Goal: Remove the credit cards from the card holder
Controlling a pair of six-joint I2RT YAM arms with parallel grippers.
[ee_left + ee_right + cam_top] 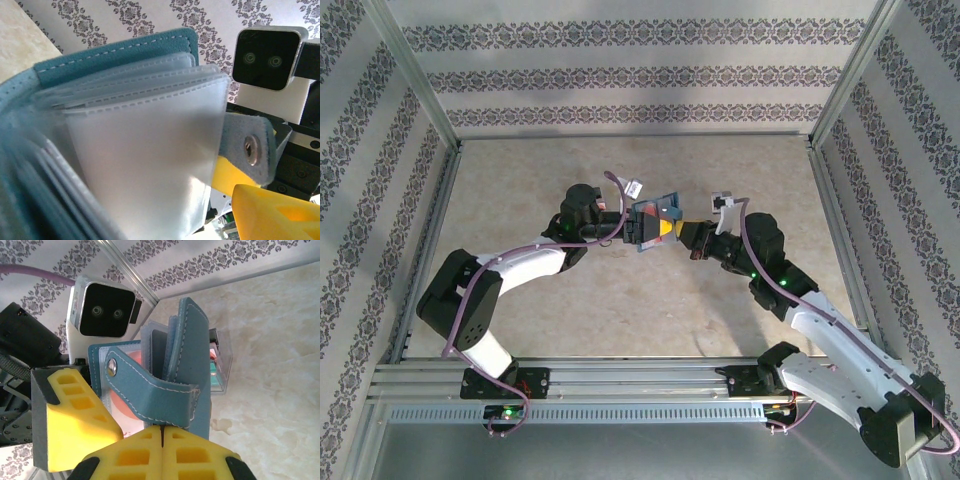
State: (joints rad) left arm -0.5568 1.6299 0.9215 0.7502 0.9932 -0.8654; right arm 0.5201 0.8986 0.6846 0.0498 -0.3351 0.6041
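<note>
PROGRESS: none out | card holder (653,222) open, aloft | right pincer (161,440) at 3 o'clock, pinching its cover | left pincer (623,227) at 9 o'clock, wide open | cards (216,367) in sleeves, all left to pull.

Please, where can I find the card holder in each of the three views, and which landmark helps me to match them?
Top external: the card holder is small, near the centre.
Left wrist: left and centre, teal cover on top, clear sleeves fanned below.
Right wrist: centre, teal panels upright.
Shared landmark: the clasp tab with its metal snap, in both wrist views; too small to tell from above.
</note>
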